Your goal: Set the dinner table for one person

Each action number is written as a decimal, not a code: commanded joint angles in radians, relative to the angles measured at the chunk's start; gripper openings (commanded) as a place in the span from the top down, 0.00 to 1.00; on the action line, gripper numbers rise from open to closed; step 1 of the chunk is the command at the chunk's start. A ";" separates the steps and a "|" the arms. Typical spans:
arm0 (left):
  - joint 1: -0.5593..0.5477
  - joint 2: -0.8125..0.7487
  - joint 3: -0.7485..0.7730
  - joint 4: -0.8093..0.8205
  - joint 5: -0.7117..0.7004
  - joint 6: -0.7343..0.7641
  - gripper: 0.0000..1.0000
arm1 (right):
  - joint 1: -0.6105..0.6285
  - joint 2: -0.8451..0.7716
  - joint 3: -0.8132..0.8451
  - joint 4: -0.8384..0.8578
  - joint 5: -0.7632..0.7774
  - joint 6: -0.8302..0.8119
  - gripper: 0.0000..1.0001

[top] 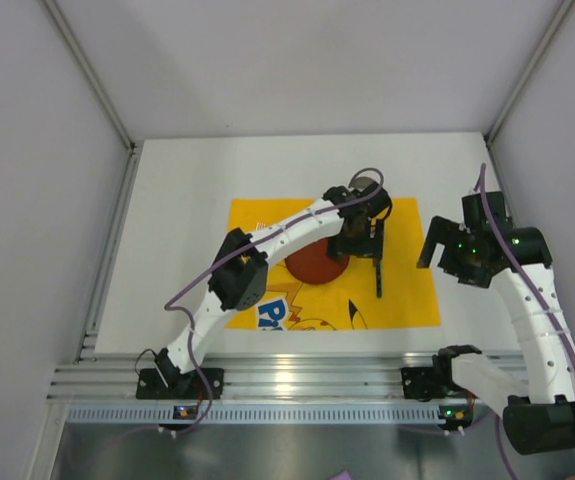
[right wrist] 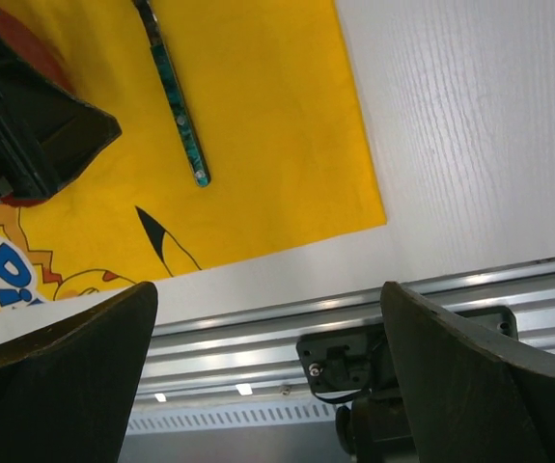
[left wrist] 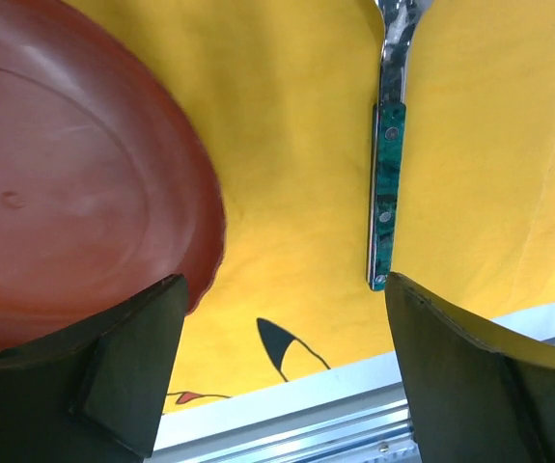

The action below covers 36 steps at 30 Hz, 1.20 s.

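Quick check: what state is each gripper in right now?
Left gripper: open, holding nothing.
Right gripper: open, holding nothing.

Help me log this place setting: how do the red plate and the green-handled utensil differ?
The plate is round and broad; the utensil is long and thin. The plate is plain reddish brown; the utensil has a mottled green handle and a silver neck. Both lie flat on the yellow cloth, side by side without touching.
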 commanded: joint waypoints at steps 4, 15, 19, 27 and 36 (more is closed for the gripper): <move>0.011 -0.398 -0.058 -0.050 -0.256 0.031 0.11 | 0.035 -0.082 0.152 0.098 -0.098 -0.051 0.00; 0.129 -1.168 -1.165 0.684 -0.755 0.673 0.02 | 0.040 -0.451 -0.160 0.437 -0.053 0.109 0.00; 0.404 -1.351 -1.509 0.972 -0.509 0.732 0.01 | 0.040 -0.576 -0.281 0.529 0.042 0.242 0.00; 0.861 -1.373 -1.896 1.622 -0.073 0.753 0.01 | 0.040 -0.523 -0.288 0.529 -0.011 0.222 0.00; 0.891 -1.051 -1.959 1.973 -0.042 0.778 0.01 | 0.040 -0.459 -0.256 0.558 -0.028 0.208 0.00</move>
